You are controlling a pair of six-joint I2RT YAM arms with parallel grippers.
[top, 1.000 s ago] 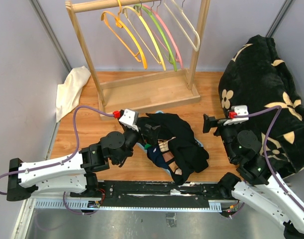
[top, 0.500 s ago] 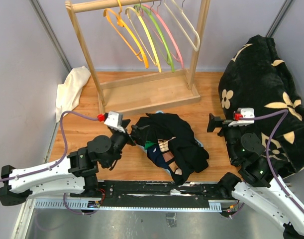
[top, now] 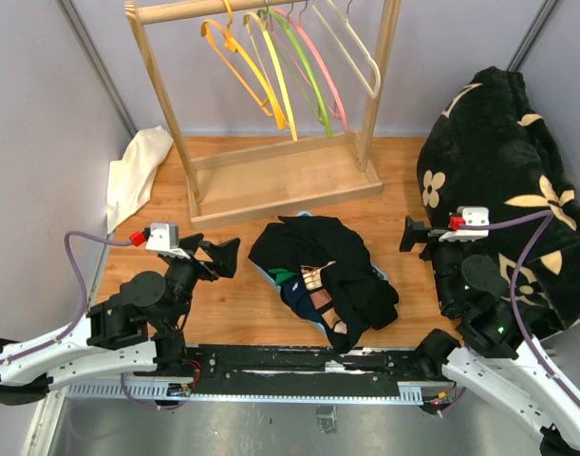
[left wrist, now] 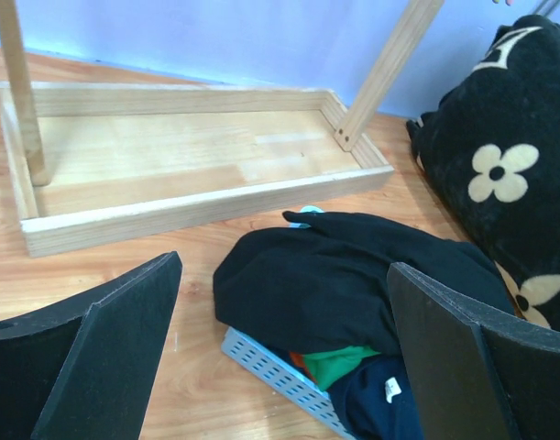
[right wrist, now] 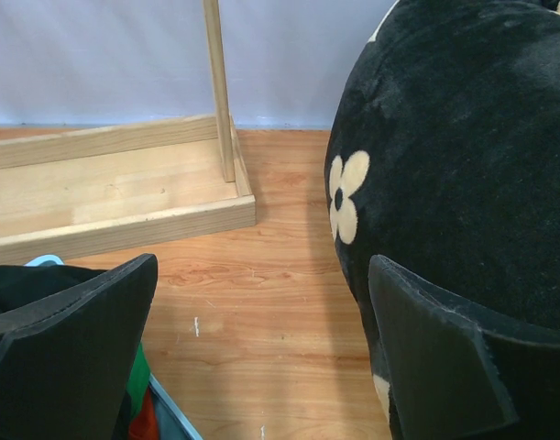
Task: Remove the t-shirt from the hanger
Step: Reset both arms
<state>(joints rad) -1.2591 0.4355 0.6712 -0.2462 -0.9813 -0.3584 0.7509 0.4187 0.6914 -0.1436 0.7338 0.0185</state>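
My left tool (top: pixel 220 256) sits over the wooden bench (top: pixel 233 306), just left of the pile of clothes (top: pixel 327 285); its two fingers are wide apart and nothing is between them; it does not touch the clothes. My right tool (top: pixel 413 235) is on the right side, between the pile and the big black blanket (top: pixel 498 142) with pale flowers; its fingers are wide apart too, and they hold nothing.

The black t-shirt (top: pixel 318 249) lies in a crumpled heap on top of the pile, in the middle of the bench; it is near both tools but neither one touches it. Under it I see green, dark blue and a bit of red cloth; the pile sits in a grey-blue basket (left wrist: pixel 270 365) with little slots in its side. A small light blue bit (left wrist: pixel 307 213) peeks out at the far edge of the t-shirt; I cannot tell what it is, and I cannot tell if a hanger is inside the shirt.

Far from me stands a wooden rack (top: pixel 163 104) with a flat wooden base (top: pixel 280 180); bare hangers (top: pixel 275 81) in orange, yellow, green, pink and cream hang on its bar. A white cloth (top: pixel 133 176) lies at the far left, beside the rack.
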